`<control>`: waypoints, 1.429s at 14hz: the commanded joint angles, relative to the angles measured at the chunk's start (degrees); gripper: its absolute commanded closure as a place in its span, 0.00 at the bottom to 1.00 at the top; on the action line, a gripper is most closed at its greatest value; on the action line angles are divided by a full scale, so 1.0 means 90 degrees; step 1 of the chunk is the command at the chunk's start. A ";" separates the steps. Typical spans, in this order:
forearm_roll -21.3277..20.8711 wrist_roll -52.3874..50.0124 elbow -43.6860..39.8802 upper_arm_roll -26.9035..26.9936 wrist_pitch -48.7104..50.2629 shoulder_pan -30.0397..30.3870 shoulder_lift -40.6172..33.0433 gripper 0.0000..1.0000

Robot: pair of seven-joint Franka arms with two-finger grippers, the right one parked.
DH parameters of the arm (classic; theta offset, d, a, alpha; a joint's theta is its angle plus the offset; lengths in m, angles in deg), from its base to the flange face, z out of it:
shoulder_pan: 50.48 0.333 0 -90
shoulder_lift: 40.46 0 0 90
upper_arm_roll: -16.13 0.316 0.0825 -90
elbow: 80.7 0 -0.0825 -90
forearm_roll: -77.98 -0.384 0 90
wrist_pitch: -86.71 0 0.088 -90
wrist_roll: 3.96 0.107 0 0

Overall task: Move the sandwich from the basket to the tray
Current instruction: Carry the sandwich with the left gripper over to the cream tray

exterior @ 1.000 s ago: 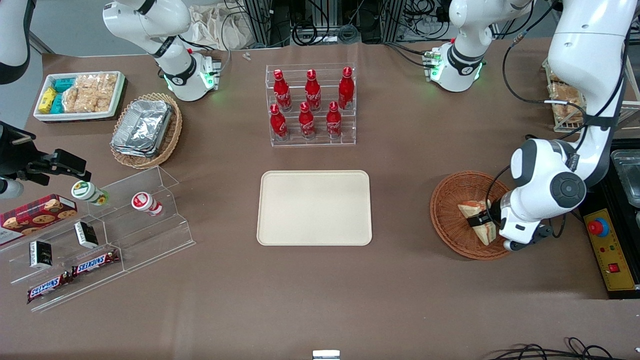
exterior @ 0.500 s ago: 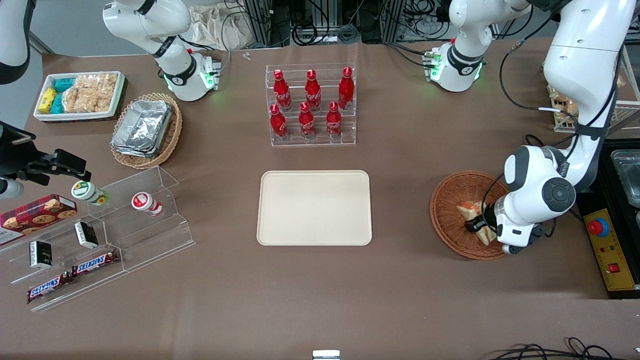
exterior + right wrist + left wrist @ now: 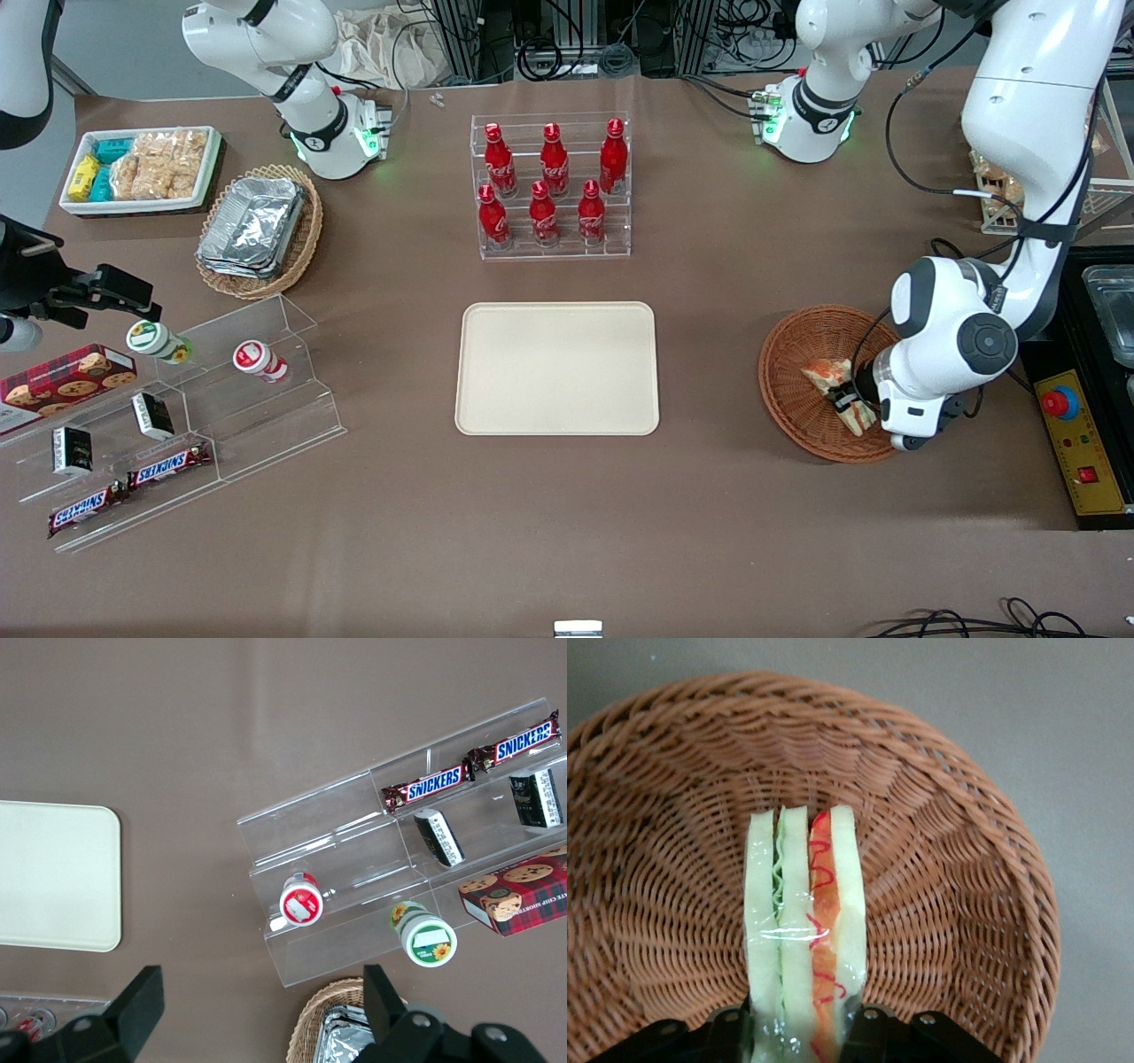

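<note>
Down in the basket point(image 3: 797, 399), the gripper point(image 3: 849, 399) has its fingers point(image 3: 873, 1028) pinching the sandwich point(image 3: 804, 930); tray point(image 3: 557, 369) bare

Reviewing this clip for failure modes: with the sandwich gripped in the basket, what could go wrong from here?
The gripper pinches the wrapped sandwich only at one end; the clear film looks slick, so it might slip or the bread squash. The sandwich sits low in the basket, whose wall rises around it, so a sideways move toward the tray before lifting could snag the rim or drag the basket.
</note>
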 commanded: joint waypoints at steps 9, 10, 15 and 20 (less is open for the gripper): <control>0.0021 -0.0168 -0.2246 -0.1802 0.3395 -0.0093 -0.0876 1.00; 0.0021 -0.0236 -0.2275 -0.2036 0.3356 -0.0103 -0.0856 1.00; 0.0012 -0.0363 -0.2188 -0.2214 0.2870 -0.0775 -0.0584 1.00; -0.0202 -0.0373 -0.2129 -0.2156 0.2283 -0.1410 0.0129 1.00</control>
